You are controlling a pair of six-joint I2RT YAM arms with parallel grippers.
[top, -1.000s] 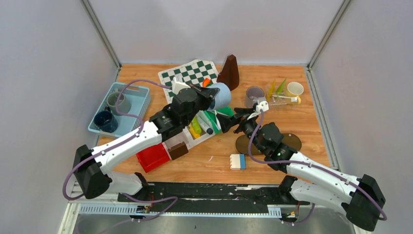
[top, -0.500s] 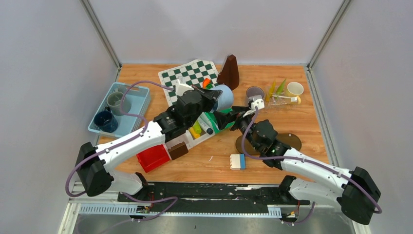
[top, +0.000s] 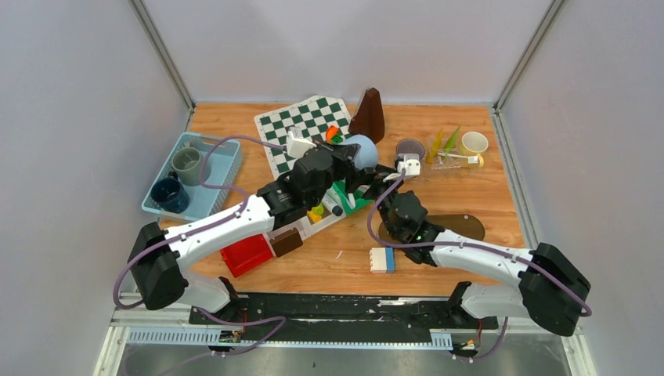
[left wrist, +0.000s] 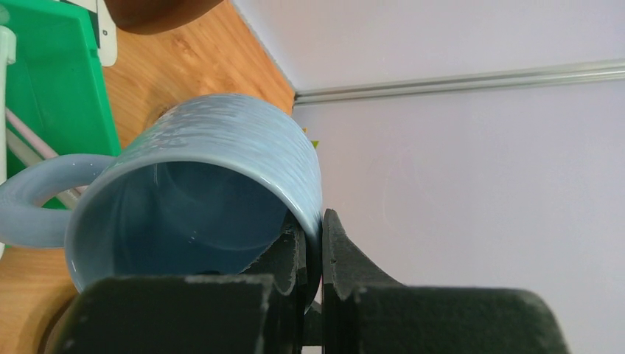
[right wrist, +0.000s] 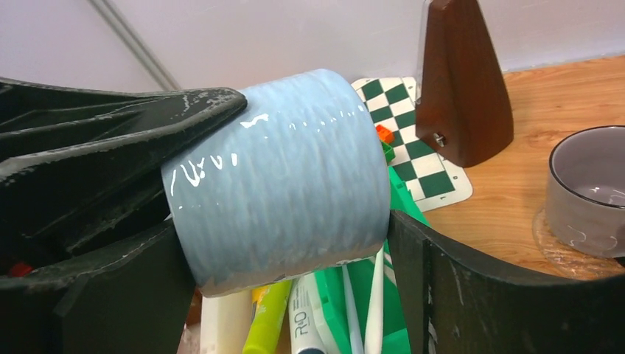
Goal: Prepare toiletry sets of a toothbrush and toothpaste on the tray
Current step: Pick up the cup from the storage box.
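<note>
R arm [top: 478,254] has swung in toward the back of the table. Well apart from the pale-blue plastic tray [top: 228,159], the light-blue ribbed ceramic mug [left wrist: 221,147] hangs tilted above the wooden table [top: 501,205]. Left end effector [left wrist: 313,221] clamps its rim; right end effector [right wrist: 284,225], jaws apart, straddles its body, prob. for handover.

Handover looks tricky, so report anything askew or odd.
The light blue mug is tipped sideways above the markers, its rim pinched in the shut left gripper. The right gripper straddles its body; whether it grips is unclear.
</note>
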